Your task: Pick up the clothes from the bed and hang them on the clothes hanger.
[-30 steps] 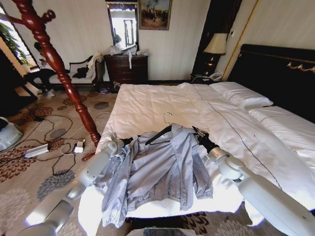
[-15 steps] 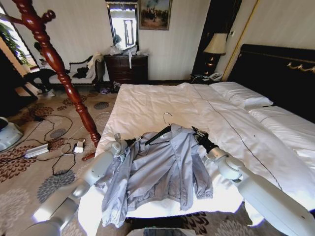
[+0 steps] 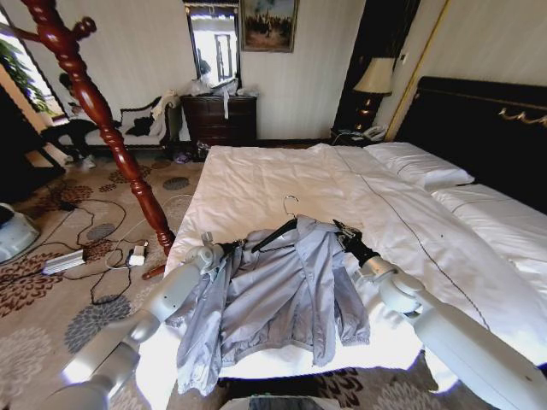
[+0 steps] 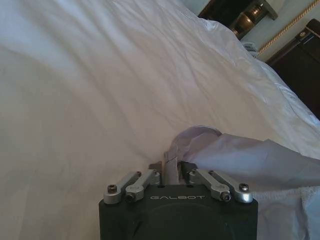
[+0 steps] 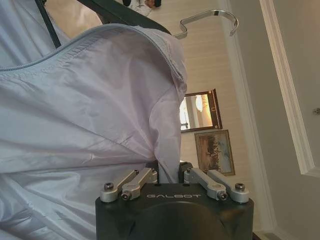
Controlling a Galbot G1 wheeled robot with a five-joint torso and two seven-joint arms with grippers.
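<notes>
Jacket point(image 3: 282, 295) spread on the near edge of the bed point(image 3: 282, 175), hanger point(image 3: 275, 232) partly inside it.

Left gripper point(image 4: 172, 170) and right gripper point(image 5: 168, 170) each pinch a jacket shoulder (fingertips buried in cloth); only the hanger's left arm and hook emerge at the collar.

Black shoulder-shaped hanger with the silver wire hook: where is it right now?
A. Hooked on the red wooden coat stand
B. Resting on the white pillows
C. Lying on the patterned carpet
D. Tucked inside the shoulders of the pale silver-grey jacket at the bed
D: the black hanger pokes out of the silver-grey jacket's collar, hook towards the far side of the bed, over the white bed.
</notes>
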